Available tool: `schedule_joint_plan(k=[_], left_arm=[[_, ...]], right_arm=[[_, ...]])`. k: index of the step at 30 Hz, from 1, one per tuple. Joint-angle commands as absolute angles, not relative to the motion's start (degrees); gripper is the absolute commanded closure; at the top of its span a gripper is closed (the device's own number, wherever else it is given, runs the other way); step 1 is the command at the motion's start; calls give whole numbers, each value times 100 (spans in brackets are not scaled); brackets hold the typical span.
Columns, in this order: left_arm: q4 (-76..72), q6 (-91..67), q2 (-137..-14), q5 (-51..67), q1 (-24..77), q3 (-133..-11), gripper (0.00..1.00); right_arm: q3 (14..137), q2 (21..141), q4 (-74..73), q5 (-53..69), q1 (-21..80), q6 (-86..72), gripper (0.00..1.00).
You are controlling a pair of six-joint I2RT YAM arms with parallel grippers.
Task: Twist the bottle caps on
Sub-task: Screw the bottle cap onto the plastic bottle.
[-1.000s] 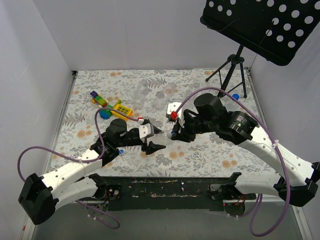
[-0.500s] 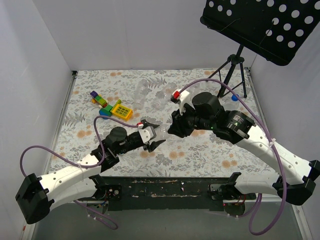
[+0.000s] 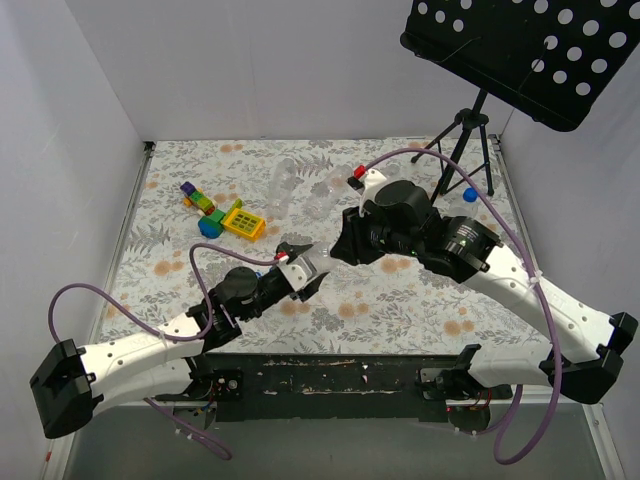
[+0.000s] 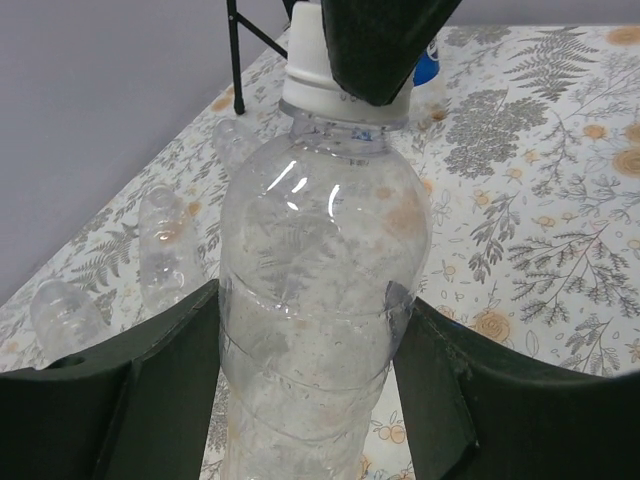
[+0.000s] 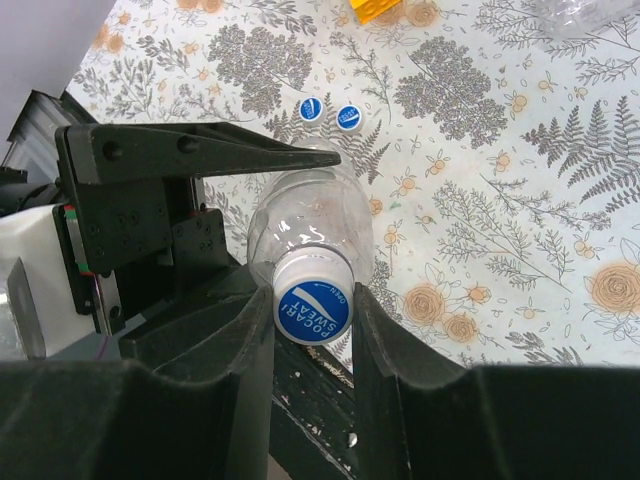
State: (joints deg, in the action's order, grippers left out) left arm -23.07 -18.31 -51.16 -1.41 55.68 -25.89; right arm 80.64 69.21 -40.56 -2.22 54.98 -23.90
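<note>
My left gripper (image 4: 305,310) is shut on a clear unlabelled bottle (image 4: 320,290), gripping its body from both sides and holding it up off the table. A white cap with a blue top (image 5: 313,305) sits on the bottle's neck, seen from the side in the left wrist view (image 4: 310,85). My right gripper (image 5: 313,300) is shut on this cap, one finger on each side. In the top view the two grippers, left (image 3: 300,270) and right (image 3: 338,250), meet at the table's middle. Two loose blue caps (image 5: 311,108) (image 5: 348,117) lie on the table beyond the bottle.
More clear bottles lie at the back (image 3: 285,185) (image 4: 165,245). Colourful toy blocks (image 3: 222,212) lie at the left. A black tripod stand (image 3: 465,140) stands at the back right with a blue cap (image 3: 470,194) near its foot. White walls close in the table.
My right wrist has rotated while gripping the cap; its red-and-white part swung from beside the gripper to the far side. My left arm shifted slightly, still holding the bottle.
</note>
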Motion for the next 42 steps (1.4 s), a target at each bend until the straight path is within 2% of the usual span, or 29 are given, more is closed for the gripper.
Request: schedule_joint_plan(k=[1, 6, 7, 10, 13, 15, 17, 22, 27, 33, 42], left_arm=[[-2715, -1609, -5133, -1220, 5818, -2531, 100], [-2883, -1555, -5282, -1662, 6056, -2478, 100], [-2831, -1617, -5317, -1592, 6056, -2505, 100], [-2576, -1933, -5361, -1241, 6029, -2636, 100], [-2330, -2266, -5370, -486, 5819, -2750, 100], [-2215, -2460, -5353, 259, 5608, -2804, 100], [-2189, -2653, -5309, 1015, 5371, -2856, 100], [-2083, -2918, -5317, 2362, 4949, -2971, 100], [-1969, -3023, -5405, 3093, 4887, -3085, 100], [-1960, -3138, -5441, 3524, 4852, -3146, 100], [-2039, -3217, -5405, 3525, 4808, -3138, 100]], right_arm=[[8218, 7040, -4201, -791, 5458, -2681, 99], [8192, 7005, -4009, -748, 5440, -2725, 99], [8157, 6961, -3886, -530, 5440, -2603, 94], [8121, 6733, -3569, -54, 5440, -1735, 68], [8130, 6452, -3542, 421, 5440, -786, 49], [8121, 6250, -3612, 501, 5440, -223, 40], [8147, 6083, -3761, 571, 5440, 339, 35], [8095, 5775, -3893, 1360, 5440, 1457, 34], [7937, 5739, -3964, 1819, 5440, 2091, 33], [7796, 5880, -4139, 2144, 5440, 2592, 33], [7822, 6082, -4465, 2566, 5440, 2839, 37]])
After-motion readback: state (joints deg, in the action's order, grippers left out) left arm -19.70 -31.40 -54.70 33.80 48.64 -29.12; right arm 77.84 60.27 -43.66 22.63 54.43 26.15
